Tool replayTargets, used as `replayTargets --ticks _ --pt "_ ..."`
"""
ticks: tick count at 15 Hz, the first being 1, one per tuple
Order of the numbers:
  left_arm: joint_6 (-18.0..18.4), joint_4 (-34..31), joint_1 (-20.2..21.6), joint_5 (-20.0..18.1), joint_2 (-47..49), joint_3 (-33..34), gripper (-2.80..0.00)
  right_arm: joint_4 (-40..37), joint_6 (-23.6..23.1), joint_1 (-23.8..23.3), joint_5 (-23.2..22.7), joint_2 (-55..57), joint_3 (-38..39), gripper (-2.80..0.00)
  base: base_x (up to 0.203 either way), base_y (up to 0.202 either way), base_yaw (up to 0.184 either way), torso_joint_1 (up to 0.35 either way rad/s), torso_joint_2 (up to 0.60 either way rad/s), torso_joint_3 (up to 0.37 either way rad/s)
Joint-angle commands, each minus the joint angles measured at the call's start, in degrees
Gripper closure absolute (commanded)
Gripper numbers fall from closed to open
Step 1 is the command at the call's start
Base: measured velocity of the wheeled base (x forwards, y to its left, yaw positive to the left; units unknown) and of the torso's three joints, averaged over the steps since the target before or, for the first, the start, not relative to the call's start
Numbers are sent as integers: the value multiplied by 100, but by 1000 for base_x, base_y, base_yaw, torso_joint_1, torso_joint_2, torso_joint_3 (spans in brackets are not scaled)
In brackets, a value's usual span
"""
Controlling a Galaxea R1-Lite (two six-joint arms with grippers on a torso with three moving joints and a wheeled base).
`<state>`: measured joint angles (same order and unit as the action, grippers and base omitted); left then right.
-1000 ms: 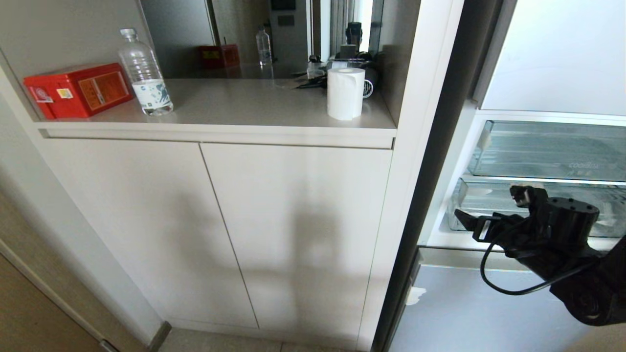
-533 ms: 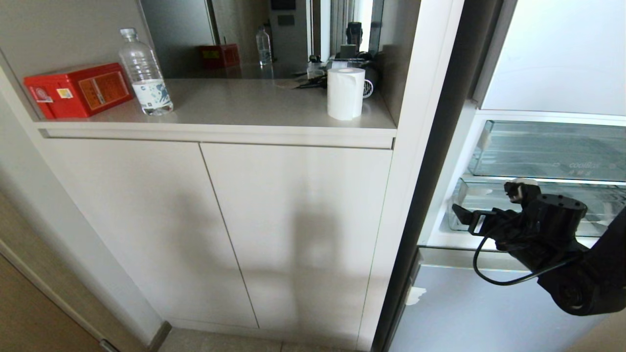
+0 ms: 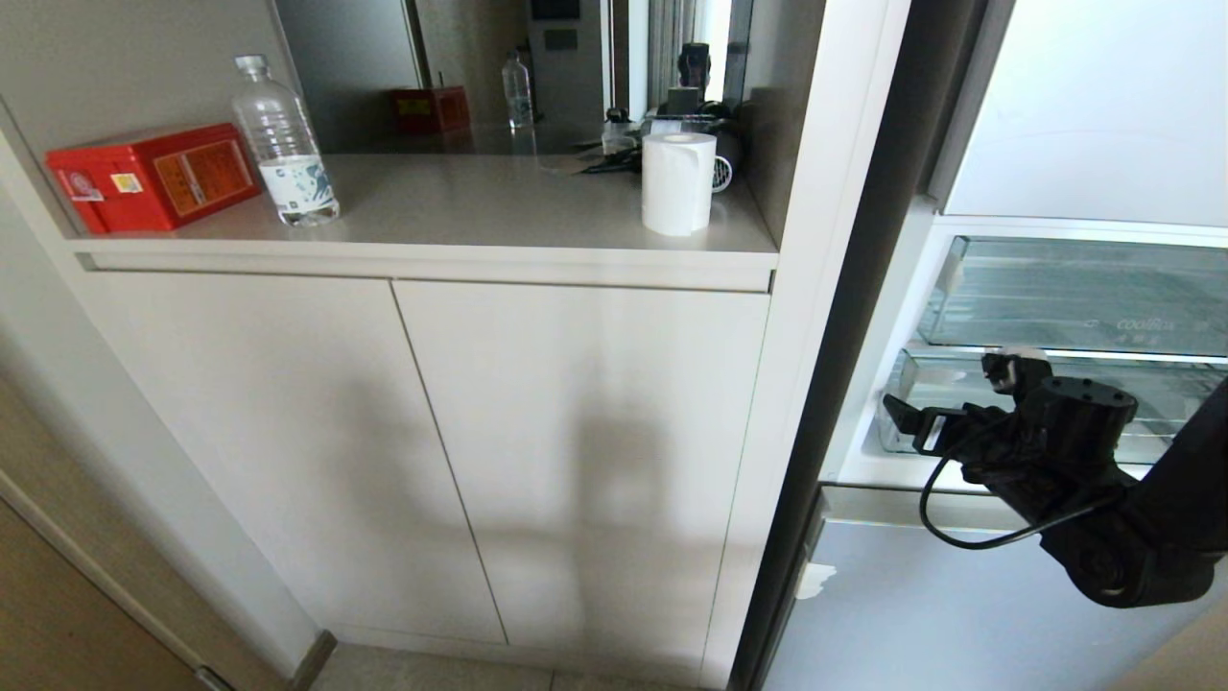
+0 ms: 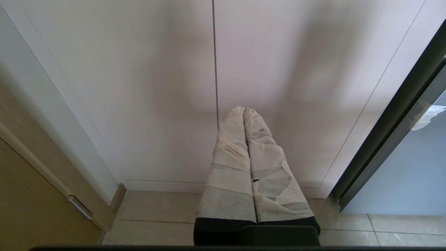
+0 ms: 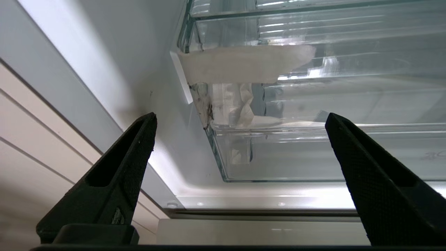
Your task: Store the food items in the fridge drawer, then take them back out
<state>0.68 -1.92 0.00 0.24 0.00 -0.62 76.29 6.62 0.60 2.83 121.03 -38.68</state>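
Right gripper [image 3: 945,403], jaws wide and empty, faces clear fridge drawer [image 5: 313,153]; rigid, slick plastic, best gripped at thick front lip.

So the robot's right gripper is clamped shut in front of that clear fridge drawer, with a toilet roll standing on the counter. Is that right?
Not quite. The right gripper is wide open, as the right wrist view shows, with nothing between its fingers. It is in front of the clear fridge drawer, and the toilet roll does stand on the counter.

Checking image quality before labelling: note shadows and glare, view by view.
Head view: soft shadows on the cabinet doors. Left wrist view: the same doors shadowed behind the shut left pincer. Right wrist view: bright glare streaks on the fridge drawer beyond the open right pincer.
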Motion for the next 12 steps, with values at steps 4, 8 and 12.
replayTargets --ticks 4,8,12 --pt "2 -1 0 2 9 1 0 53 24 28 -2 88 -157 -280 0 0 0 0 0 0" --pt "2 -1 0 2 3 1 0 62 32 70 -10 114 -160 0 0 0 0 0 0 0" --pt "2 -1 0 2 9 1 0 210 32 183 -10 123 -157 0 0 0 0 0 0 0"
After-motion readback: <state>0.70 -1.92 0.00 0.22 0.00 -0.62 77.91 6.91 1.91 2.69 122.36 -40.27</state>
